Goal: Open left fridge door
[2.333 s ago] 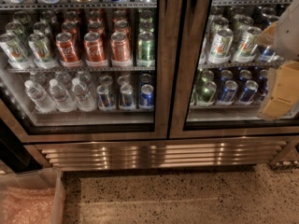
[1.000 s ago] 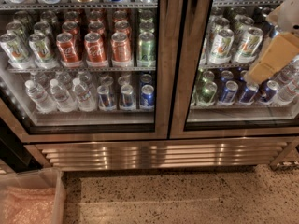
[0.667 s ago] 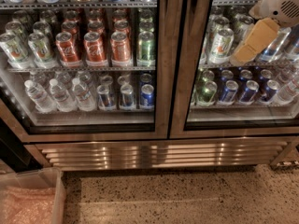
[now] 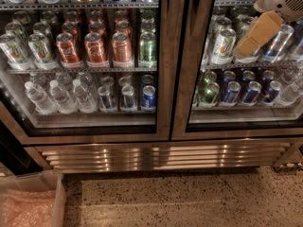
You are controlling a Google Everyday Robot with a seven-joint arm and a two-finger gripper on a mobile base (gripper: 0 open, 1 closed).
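Note:
The left fridge door (image 4: pixel 163 60) is a glass pane in a brushed steel frame and stands closed. Red soda cans (image 4: pixel 97 48) and clear water bottles (image 4: pixel 59 96) show through it. The fridge (image 4: pixel 156 155) has a louvred steel base grille below both doors. My gripper (image 4: pixel 253 34), with tan fingers on a white wrist, hangs in front of the right glass door at the upper right, apart from the left door.
The right door (image 4: pixel 246 126) shows green-white and blue cans. A clear bin with pink bubble wrap (image 4: pixel 28 205) sits on the speckled floor at the bottom left. A dark gap lies left of the fridge.
My gripper has moved up and to the left across the right door, from the right edge toward the centre post. The doors have not moved.

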